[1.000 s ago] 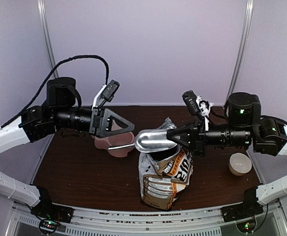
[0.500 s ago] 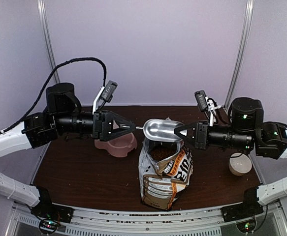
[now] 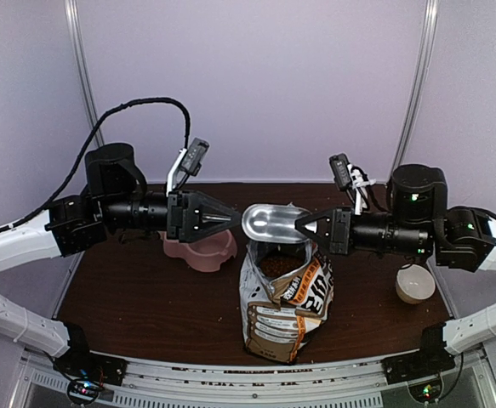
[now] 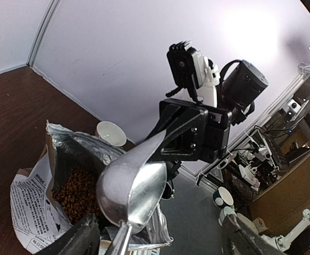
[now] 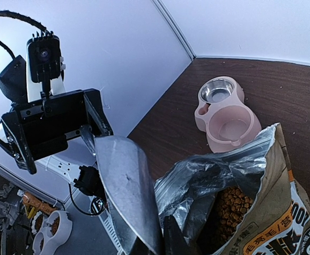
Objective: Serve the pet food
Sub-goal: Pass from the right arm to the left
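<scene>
A shiny metal scoop point(image 3: 273, 223) hangs level above the open bag point(image 3: 286, 297), between both arms. My right gripper point(image 3: 303, 228) is shut on the scoop's bowl end; the right wrist view shows the scoop point(image 5: 125, 186) running up from the right gripper point(image 5: 162, 241). My left gripper point(image 3: 230, 219) is open at the handle end. In the left wrist view the scoop point(image 4: 131, 186) has its handle lying between the wide-apart fingers of the left gripper point(image 4: 160, 236), nearer the left one. The pet food point(image 3: 275, 265) shows as brown kibble inside the bag, also seen as pet food point(image 4: 75, 191) and pet food point(image 5: 232, 204). The scoop bowl looks empty.
A pink double-basin feeder point(image 3: 201, 251) stands behind and left of the bag, one basin lined with metal point(image 5: 218, 90). A small white bowl point(image 3: 415, 283) sits at the right under the right arm. The bag stands upright mid-table.
The right gripper has kept the scoop above the bag. The left gripper has moved to the right and closed in on the handle, its jaws a little wider.
</scene>
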You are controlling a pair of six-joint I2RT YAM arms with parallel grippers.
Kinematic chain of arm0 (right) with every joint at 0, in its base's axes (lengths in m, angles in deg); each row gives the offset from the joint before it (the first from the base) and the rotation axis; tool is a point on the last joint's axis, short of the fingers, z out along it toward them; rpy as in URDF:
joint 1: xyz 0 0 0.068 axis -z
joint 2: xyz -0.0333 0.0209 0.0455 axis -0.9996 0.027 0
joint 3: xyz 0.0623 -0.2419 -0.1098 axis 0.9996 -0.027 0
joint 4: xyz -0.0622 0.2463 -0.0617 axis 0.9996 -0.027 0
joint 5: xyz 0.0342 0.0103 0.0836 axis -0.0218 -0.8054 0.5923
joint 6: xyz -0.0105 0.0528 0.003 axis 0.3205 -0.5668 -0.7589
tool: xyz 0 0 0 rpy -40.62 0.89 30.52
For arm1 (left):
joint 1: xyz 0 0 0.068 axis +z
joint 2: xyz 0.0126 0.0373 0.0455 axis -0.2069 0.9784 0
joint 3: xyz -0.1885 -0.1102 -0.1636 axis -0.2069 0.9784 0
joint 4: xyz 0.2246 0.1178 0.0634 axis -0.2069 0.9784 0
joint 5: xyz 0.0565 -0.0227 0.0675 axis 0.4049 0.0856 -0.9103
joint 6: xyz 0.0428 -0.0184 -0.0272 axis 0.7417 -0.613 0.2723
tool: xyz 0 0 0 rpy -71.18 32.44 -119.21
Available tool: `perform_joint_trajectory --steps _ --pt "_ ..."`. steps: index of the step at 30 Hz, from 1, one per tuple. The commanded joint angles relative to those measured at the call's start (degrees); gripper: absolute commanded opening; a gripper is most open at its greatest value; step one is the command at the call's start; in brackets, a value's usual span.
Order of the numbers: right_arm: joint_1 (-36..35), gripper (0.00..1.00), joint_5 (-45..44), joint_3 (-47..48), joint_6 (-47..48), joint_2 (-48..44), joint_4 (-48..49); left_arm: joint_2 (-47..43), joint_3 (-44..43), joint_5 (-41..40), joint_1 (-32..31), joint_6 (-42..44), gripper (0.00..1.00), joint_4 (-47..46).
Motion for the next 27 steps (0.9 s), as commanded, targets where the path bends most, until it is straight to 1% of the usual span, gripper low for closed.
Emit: perform_joint_trajectory --steps 1,4,9,13,17,21,25,27 --pt "-0.07 0.0 0.3 2.63 -0.66 0.75 2.37 0.56 0.08 1.34 -0.35 -0.98 0.81 -3.42" --pt "-0.08 0.0 0.24 3.19 -0.46 1.08 2.24 1.1 0.01 1.41 -0.48 -1.02 0.78 -2.82" --pt "-0.06 0.0 0.58 3.65 -0.25 1.2 2.5 0.89 -0.04 0.24 -0.53 -0.41 0.81 -1.61" --pt "-0.13 0.0 0.33 3.7 -0.21 1.41 2.04 0.88 -0.16 0.19 -0.54 -0.43 0.81 -1.67" --pt "-0.07 0.0 -0.2 3.88 -0.1 2.44 0.82 1.32 -0.34 0.87 -0.6 -0.81 0.71 -2.07" --pt "-0.08 0.0 -1.98 3.87 -0.12 2.41 -0.36 1.13 -0.21 0.44 -0.59 -0.83 0.55 -1.75" --pt "-0.1 0.0 -3.57 4.37 0.25 2.08 -1.82 0.99 0.0 0.14 -0.6 -0.77 0.49 -1.34" --pt "-0.12 0.0 -3.96 4.49 0.4 2.0 -2.32 0.94 0.09 -0.04 -0.53 -0.73 0.44 -1.03"
